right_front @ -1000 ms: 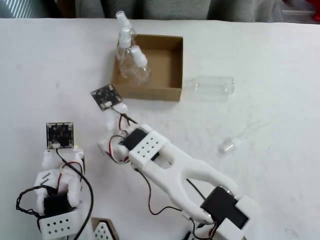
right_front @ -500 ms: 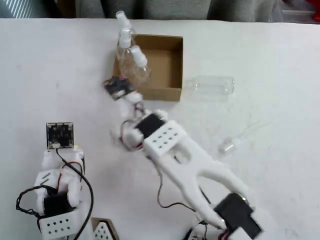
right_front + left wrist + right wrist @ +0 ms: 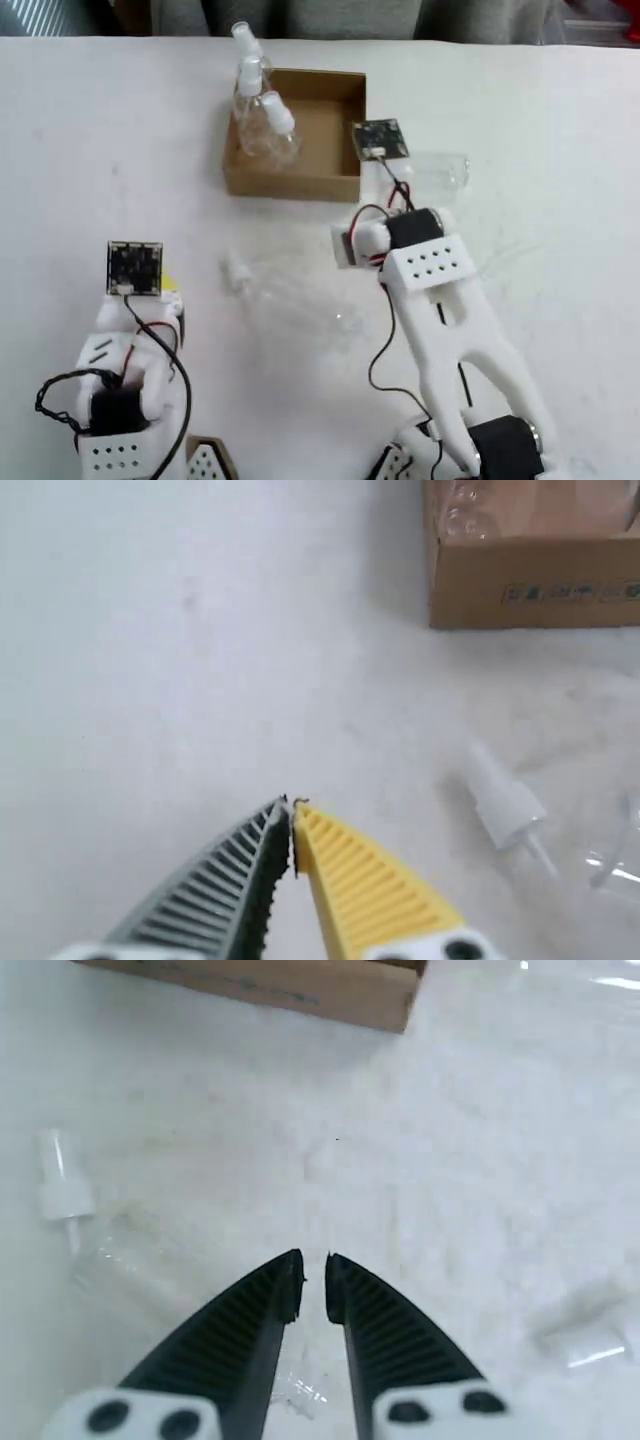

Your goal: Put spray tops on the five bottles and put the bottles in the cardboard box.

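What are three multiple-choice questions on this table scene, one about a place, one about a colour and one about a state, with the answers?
1. Where is the bottle with a spray top that is outside the box?
A. Lying on the table, apart from the box.
B. Standing on top of the box.
C. Held in a gripper.

2. What colours are the fingers of the left gripper?
A. Both black.
B. One yellow, one grey.
C. Both white.

3. What state is the left gripper in?
A. Wide open.
B. Shut on a bottle.
C. Shut, holding nothing.

Answers:
1 A: the high view shows it on its side on the table.
2 B: its wrist view shows one of each.
3 C: the fingertips meet over bare table.
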